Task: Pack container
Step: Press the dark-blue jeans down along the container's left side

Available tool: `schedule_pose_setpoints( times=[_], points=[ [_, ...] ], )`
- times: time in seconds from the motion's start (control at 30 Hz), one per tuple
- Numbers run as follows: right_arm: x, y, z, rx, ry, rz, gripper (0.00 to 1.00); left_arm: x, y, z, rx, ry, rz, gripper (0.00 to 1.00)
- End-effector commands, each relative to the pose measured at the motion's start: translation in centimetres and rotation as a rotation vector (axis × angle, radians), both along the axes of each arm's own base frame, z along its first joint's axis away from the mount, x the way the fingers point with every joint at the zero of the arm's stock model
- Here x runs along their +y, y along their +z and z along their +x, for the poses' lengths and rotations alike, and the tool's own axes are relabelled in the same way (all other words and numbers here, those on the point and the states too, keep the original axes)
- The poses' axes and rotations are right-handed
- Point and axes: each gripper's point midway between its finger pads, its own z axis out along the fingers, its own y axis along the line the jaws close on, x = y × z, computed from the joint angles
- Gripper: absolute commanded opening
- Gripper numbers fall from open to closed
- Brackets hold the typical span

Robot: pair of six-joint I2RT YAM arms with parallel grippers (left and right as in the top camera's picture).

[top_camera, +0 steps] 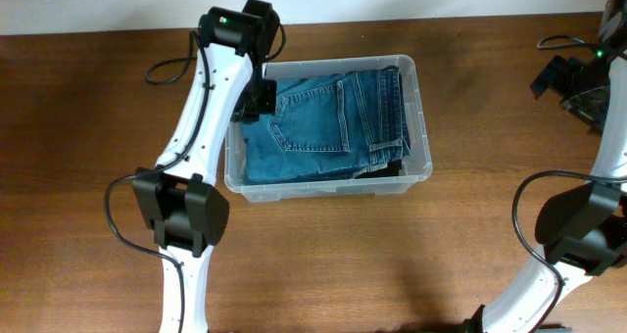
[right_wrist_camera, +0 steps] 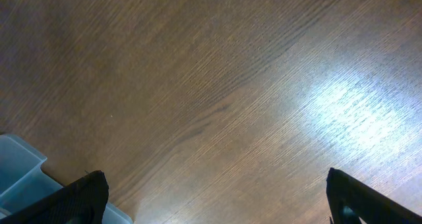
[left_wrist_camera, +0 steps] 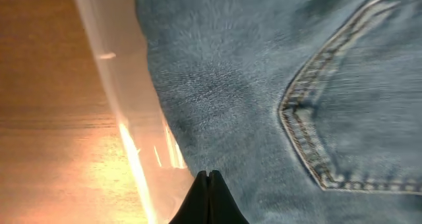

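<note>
Left wrist view is taken up nearest by the left claw (left_wrist_camera: 210, 184). Its two dark fingers are pressed together with no gap seen between them. The tips are set against folded blue jeans (left_wrist_camera: 264, 85), and whether any cloth is pinched cannot be told. A stitched back pocket is seen on the denim just beyond. Beside the claw, the clear wall of the container (left_wrist_camera: 122, 118) is seen, with the brown wooden desk (left_wrist_camera: 46, 105) showing past it.

From the right wrist view, the right claw (right_wrist_camera: 221, 201) is seen spread wide, one finger at each lower corner of the frame. Nothing is held, and only desk is seen between the fingers. A rounded corner of the container is caught at the lower left edge.

From overhead, the container is found near the middle of the desk, with the jeans laid flat inside and filling most of it. The left claw is placed inside the container's far left corner, over the jeans. The right claw is seen well apart from the container, at the far right of the desk.
</note>
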Motion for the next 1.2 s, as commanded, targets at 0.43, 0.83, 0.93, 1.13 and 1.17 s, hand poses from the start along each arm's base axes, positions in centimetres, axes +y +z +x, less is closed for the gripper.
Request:
schedule_pose_setpoints(
  times=[0.43, 0.83, 0.93, 1.13, 1.17],
  points=[
    [-0.3, -0.2, -0.2, 0.009, -0.017, -0.007, 0.99, -1.8, -8.0, -0.5, 0.060, 0.000, -0.047, 0.01],
    [-0.3, -0.2, -0.2, 0.009, -0.017, -0.007, 0.98, -2.5, -0.5, 6.2, -0.263, -0.073, -0.054, 0.01],
    [-0.3, -0.2, -0.2, 0.009, -0.017, -0.007, 0.98, -2.4, 0.8, 7.1, -0.316, -0.068, -0.048, 0.01],
    [-0.3, -0.2, -0.2, 0.009, -0.017, -0.007, 0.98, -2.4, -1.2, 7.0, -0.282, -0.067, -0.037, 0.01],
    [-0.3, -0.2, -0.2, 0.009, -0.017, -0.007, 0.98, -2.4, -1.7, 6.9, -0.273, -0.067, -0.035, 0.01]
  ],
)
